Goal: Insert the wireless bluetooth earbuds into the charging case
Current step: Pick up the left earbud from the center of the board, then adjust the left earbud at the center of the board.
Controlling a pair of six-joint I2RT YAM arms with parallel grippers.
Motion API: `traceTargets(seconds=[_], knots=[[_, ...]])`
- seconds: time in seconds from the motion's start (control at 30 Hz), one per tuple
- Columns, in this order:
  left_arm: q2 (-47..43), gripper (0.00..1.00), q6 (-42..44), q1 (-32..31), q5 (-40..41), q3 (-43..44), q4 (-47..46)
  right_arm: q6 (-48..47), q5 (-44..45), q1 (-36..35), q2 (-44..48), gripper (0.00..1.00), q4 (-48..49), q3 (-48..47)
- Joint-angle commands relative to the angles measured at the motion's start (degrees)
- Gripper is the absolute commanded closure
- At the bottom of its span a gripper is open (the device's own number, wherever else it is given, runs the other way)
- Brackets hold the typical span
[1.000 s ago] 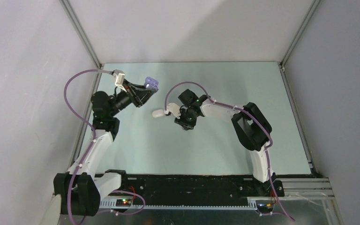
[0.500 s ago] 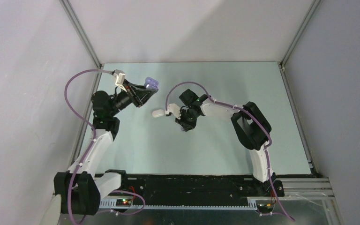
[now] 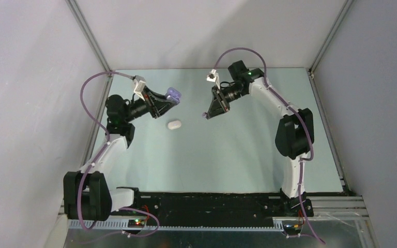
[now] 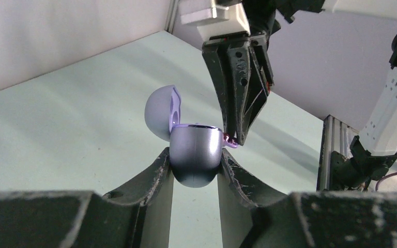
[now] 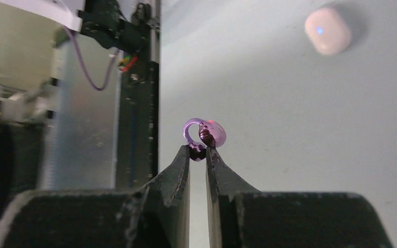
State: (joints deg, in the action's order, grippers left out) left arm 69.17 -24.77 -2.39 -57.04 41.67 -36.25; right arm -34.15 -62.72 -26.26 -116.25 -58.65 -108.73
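My left gripper [image 4: 195, 155] is shut on the purple charging case [image 4: 195, 160] and holds it above the table with its lid [image 4: 161, 111] flipped open. In the top view the case [image 3: 173, 95] sits at the left gripper [image 3: 166, 103]. My right gripper [image 5: 198, 149] is shut on a small purple earbud [image 5: 207, 135], pinched at the very fingertips. In the left wrist view that earbud [image 4: 231, 139] hangs by the case's right rim. The top view shows a gap between the right gripper [image 3: 207, 114] and the case. No other earbuds are in view.
A white, pebble-like closed case [image 3: 174, 125] lies on the pale green table [image 3: 238, 155] between and below the two grippers; in the right wrist view it [image 5: 328, 30] shows a blue light. Grey walls and metal frame posts [image 3: 90, 46] bound the table.
The right arm has left the white case's side and swung up, tip now facing the purple case. The left gripper and its case shifted slightly right.
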Motion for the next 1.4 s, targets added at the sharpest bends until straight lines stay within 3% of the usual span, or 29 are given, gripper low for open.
traceTargets(seconds=[0.0, 0.07, 0.13, 0.37, 0.47, 0.6, 0.7, 0.77, 0.87, 0.97, 1.23, 1.37], knots=[[0.7, 1.00, 2.5, 0.0, -2.0, 4.5, -1.8, 11.6, -9.9, 1.9, -0.8, 0.90, 0.4, 4.2], [1.0, 1.00, 2.8, 0.1, -1.4, 5.0, -0.6, 16.4, -4.0, 2.0, -1.1, 0.92, 3.6, 8.3], [1.0, 1.00, 3.3, 0.0, -1.2, 5.2, 0.3, 13.1, 2.1, 1.8, -2.4, 0.94, 1.4, 9.6], [-1.6, 1.00, 5.9, 0.1, -0.5, 4.1, 3.7, -18.4, 22.8, -0.9, -4.1, 0.94, -11.0, 10.2], [-2.8, 1.00, 6.5, 0.1, -0.1, 3.2, 4.5, -30.9, 29.4, -1.6, -0.6, 0.93, -6.2, 16.9], [-3.3, 1.00, 6.8, 0.0, 0.7, 2.5, 5.1, -39.9, 35.7, -3.6, 1.1, 0.90, -1.3, 22.2], [-3.3, 1.00, 6.9, 0.1, 1.1, 2.4, 5.4, -41.0, 38.3, -4.7, 0.0, 0.87, 1.8, 23.3], [-3.4, 1.00, 7.1, 0.0, 1.3, 2.6, 5.8, -40.0, 39.8, -5.1, -0.1, 0.80, 5.6, 24.2], [-3.4, 1.00, 7.3, 0.0, 1.4, 3.1, 6.5, -37.0, 41.9, -4.8, 2.6, 0.60, 9.3, 25.9], [-3.6, 1.00, 7.2, 0.0, 1.9, 3.5, 6.7, -31.7, 41.8, -4.1, 8.4, 0.50, 11.7, 28.6], [-3.5, 1.00, 6.6, -0.2, 3.9, 2.8, 5.9, -19.6, 42.1, -6.2, 23.4, 0.46, 25.4, 43.8], [-3.6, 1.00, 6.2, -0.4, 4.3, 2.8, 5.9, -11.8, 44.6, -8.0, 24.2, 0.53, 31.5, 46.2]])
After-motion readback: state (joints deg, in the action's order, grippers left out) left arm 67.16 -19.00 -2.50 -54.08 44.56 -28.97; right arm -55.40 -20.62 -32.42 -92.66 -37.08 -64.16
